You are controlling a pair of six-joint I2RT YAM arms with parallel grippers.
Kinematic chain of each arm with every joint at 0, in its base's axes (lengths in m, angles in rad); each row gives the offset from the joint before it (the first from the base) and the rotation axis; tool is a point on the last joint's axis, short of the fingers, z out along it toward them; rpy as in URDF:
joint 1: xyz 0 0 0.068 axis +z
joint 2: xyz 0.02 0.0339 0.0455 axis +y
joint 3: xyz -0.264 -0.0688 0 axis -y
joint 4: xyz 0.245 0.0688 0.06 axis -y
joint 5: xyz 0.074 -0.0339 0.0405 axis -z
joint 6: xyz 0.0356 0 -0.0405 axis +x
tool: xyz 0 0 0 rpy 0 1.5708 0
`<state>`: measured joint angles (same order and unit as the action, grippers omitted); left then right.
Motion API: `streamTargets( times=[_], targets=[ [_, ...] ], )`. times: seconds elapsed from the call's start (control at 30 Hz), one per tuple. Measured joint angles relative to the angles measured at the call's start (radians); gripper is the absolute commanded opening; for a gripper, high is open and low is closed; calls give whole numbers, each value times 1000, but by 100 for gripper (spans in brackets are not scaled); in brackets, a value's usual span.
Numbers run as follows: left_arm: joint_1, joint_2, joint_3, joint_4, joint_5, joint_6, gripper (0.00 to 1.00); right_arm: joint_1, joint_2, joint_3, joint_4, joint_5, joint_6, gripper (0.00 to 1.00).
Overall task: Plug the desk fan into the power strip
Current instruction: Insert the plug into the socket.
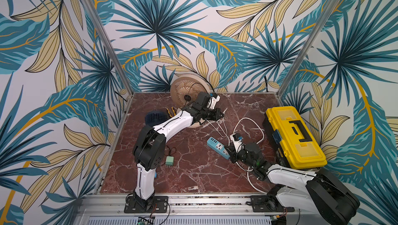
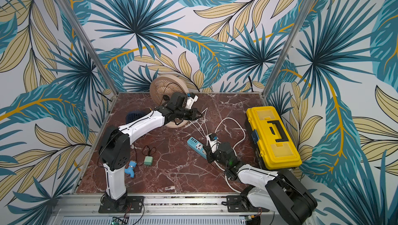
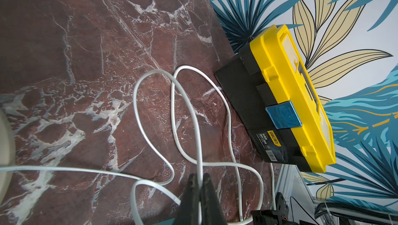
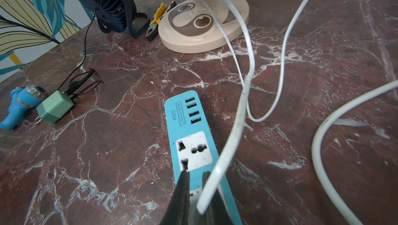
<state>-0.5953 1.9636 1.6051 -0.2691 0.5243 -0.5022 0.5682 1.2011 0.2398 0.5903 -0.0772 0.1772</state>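
The near end of the power strip (image 4: 174, 114) is hidden under the right gripper (image 4: 195, 173), whose jaws are pinched on a white cord (image 4: 241, 109); no plug can be made out. The strip, light blue with a white socket and four USB ports, is laid flat on the table (image 4: 107, 159) directly below that gripper. Farther back, well apart from the strip, a white cord is pinched by the left gripper (image 3: 200, 175) beside the beige desk fan (image 1: 181, 88).
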Motion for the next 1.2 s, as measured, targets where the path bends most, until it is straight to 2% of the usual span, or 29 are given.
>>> streamTargets(
  times=[0.63, 0.9, 1.13, 1.2],
  targets=[
    [0, 0, 0, -10, 12, 1, 0, 11, 86, 17, 62, -21, 2, 0],
    [1, 0, 0, -36, 14, 13, 0, 94, 115, -21, 161, -15, -13, 0],
    [3, 0, 0, -57, 14, 23, 0, 159, 151, -34, 224, 43, -31, 0],
    [4, 0, 0, -60, 14, 23, 4, 181, 170, -34, 240, 65, -39, 0]
  ],
)
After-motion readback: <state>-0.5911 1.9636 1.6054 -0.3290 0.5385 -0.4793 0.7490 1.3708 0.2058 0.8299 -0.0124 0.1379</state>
